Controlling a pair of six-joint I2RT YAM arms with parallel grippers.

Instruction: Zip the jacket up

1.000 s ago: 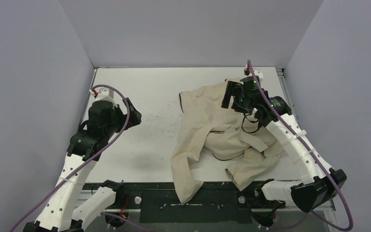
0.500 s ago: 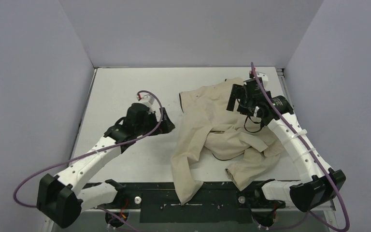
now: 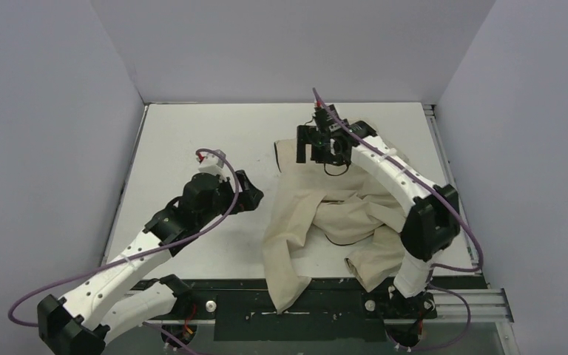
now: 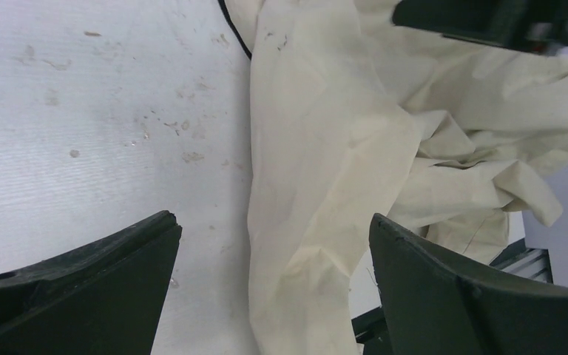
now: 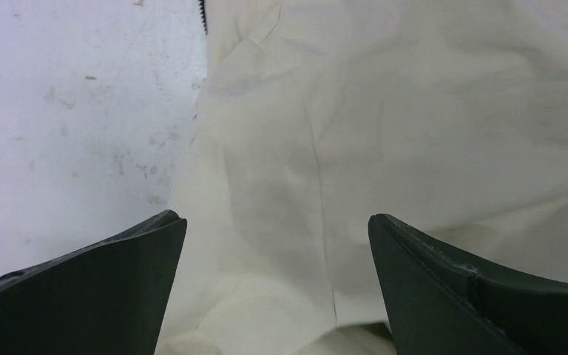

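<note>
While both agape, right claw (image 5: 274, 219) over jacket (image 3: 318, 214), left claw (image 4: 274, 216) beside it.

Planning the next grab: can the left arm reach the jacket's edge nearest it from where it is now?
Probably yes. The left gripper is open, just beside the jacket, with only table surface between them. The right gripper is over the far part, not in the way.

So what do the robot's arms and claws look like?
The left arm and right arm are white, dotted with little holes, with black joints. A purple cable loops along each. The left claw and right claw are black, each with two broad wedge-shaped fingers.
</note>
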